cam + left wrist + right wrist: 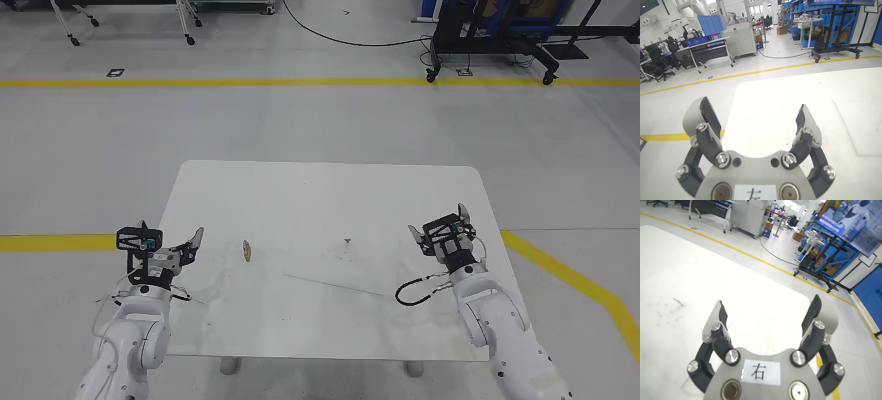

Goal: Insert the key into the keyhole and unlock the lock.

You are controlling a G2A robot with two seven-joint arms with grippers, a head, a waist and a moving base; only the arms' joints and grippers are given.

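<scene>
Top view shows a white rectangular worktop point(320, 190) with both arms at its near side. A small yellowish oblong lock point(247, 251) lies flat on the left-centre of the worktop, too small to make out its keyhole. A small thin grey key point(347, 243) lies apart from it, nearer the centre, and in the right wrist view it appears as a slim grey sliver point(678, 301) on the white surface. Nothing touches either of them.

The left claw point(170, 236) hangs at the worktop's left edge. In its own wrist view point(754, 109) the ribbed pads point(709, 113) stand spread wide with nothing between them, one over the floor and the other over the worktop. The lock sits near it, further in on the worktop.

The right claw point(438, 224) hangs over the right part of the worktop, well apart from the key. Its pads point(811, 311) are likewise spread wide point(768, 302) and hold nothing.

A thin dark line point(335, 286) runs across the worktop nearer than the key. Yellow floor tape point(300, 82) crosses the grey floor beyond the worktop.
</scene>
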